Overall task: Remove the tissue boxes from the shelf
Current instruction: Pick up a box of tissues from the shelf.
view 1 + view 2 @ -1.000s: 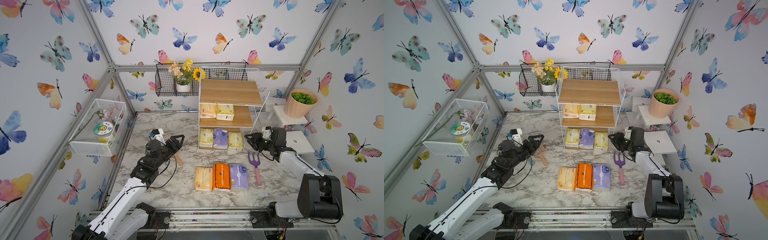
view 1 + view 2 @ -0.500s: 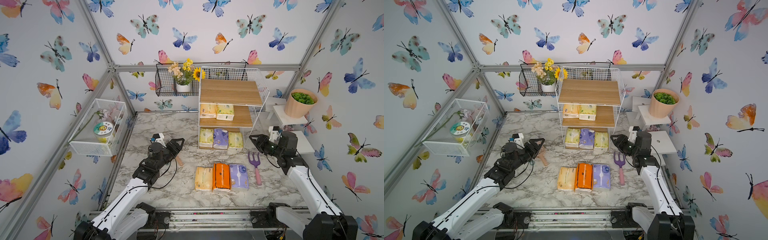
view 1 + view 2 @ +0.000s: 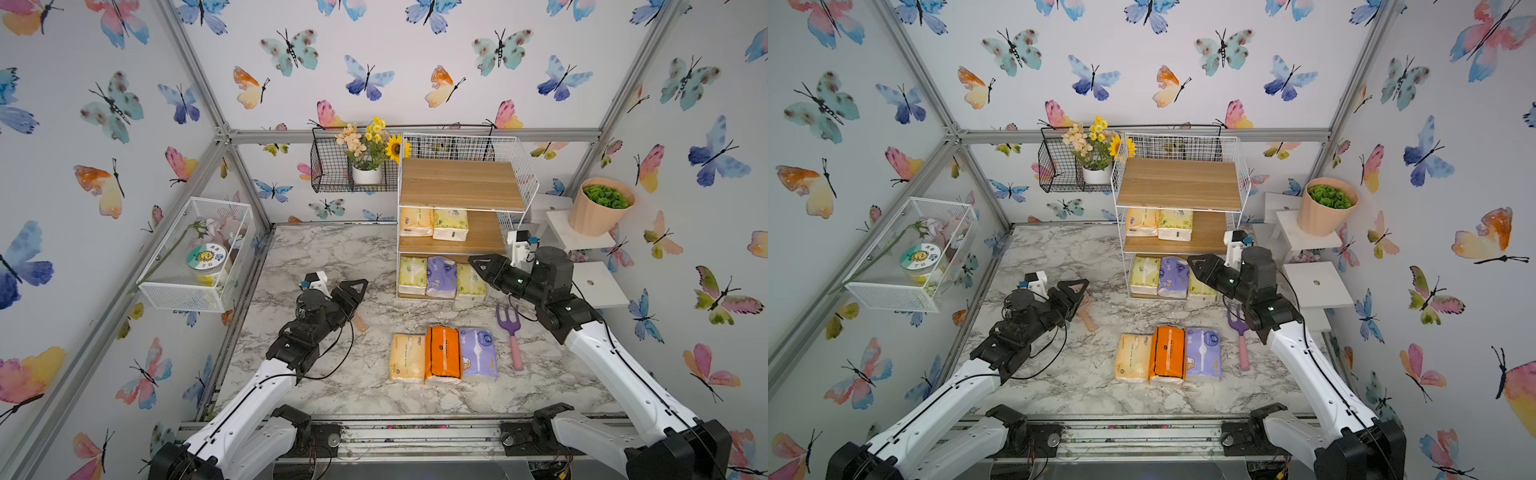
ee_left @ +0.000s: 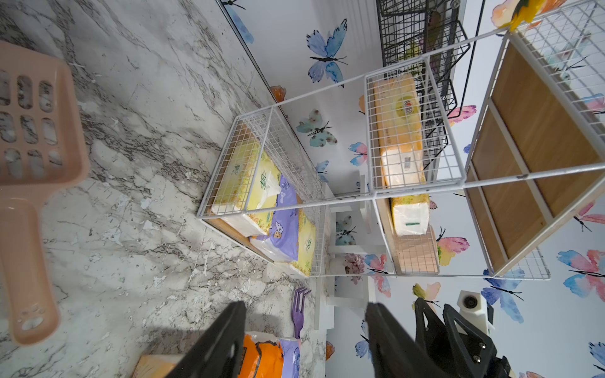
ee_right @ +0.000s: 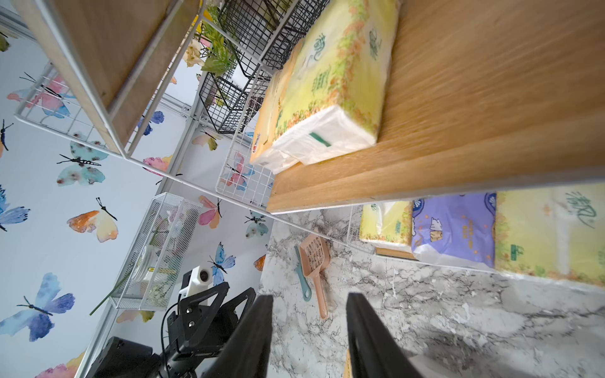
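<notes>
Right hand (image 3: 478, 262), spread and empty mid-frame, needed to square up on the shelf's (image 3: 457, 185) middle-tier yellow-green pack (image 3: 467, 286) before squeezing

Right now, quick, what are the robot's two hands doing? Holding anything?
Left gripper: open, holding nothing.
Right gripper: open, holding nothing.

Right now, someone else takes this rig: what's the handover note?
Left end effector: open, holding nothing, over the table, left of the shelf.
Right end effector: open, holding nothing, by the shelf's middle tier.
Done: peach pack, orange pack, lavender pack side by side on the table.
To do: two middle-tier packs, three bottom-tier packs.
</notes>
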### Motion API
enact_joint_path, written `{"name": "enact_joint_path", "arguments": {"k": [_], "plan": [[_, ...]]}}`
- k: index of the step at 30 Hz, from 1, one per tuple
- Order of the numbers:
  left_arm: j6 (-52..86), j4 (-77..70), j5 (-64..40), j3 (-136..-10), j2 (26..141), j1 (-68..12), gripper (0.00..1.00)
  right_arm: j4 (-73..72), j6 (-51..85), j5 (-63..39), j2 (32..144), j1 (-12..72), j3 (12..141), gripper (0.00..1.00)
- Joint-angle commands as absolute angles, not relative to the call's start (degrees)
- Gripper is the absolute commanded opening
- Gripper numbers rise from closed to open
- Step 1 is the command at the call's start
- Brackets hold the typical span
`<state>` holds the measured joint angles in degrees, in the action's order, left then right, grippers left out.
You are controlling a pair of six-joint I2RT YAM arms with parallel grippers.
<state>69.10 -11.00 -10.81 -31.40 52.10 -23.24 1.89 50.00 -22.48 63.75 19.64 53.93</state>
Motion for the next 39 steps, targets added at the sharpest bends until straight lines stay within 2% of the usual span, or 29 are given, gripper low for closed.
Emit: {"name": "enact_joint_path", "arguments": {"k": [1,10,22,39], "plan": [[69.60,-12.57,-10.38,-30.85,50.64,-22.94,0.63,-5.16,52.38,-14.75,65.07,21.85,54.23,0.40],[70.28,-13.18,-10.33,-30.14,50.55,-22.93,0.63,-15.12,53.96,-0.33,67.39,25.31,51.69,0.42],[70.30,-13.84,-10.38,-30.09,51.24,-22.94,0.63,-23.84,52.74,4.99,72.87,26.59,52.43,0.44],[70.14,-14.50,-11.01,-30.45,52.12,-22.94,0.63,-27.50,51.59,9.35,77.89,27.60,54.20,0.42]]}}
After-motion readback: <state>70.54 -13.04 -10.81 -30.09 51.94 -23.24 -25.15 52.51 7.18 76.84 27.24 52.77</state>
